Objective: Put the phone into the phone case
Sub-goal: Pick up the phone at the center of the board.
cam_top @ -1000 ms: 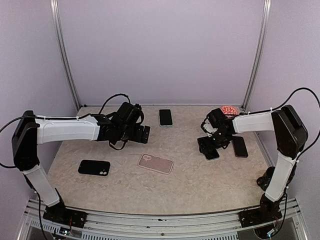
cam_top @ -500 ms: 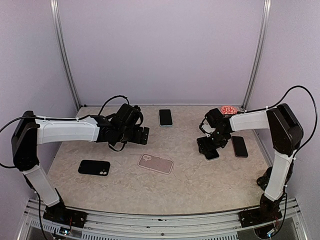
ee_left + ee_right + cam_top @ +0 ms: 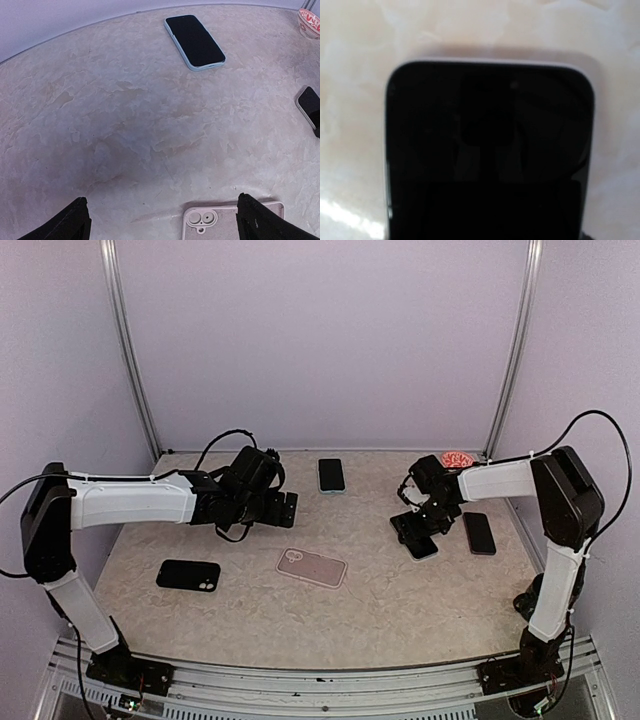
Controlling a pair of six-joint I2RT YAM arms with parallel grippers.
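right jaws narrowing, low over phone (image 3: pixel 490 150)

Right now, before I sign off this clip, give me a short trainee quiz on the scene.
1. Short answer: is the pink case empty or filled?
2. True or false: the left gripper is open, holding nothing.
3. What lies directly under the right gripper? A) pink case B) a phone C) nothing
Key: 1 empty; 2 true; 3 B.
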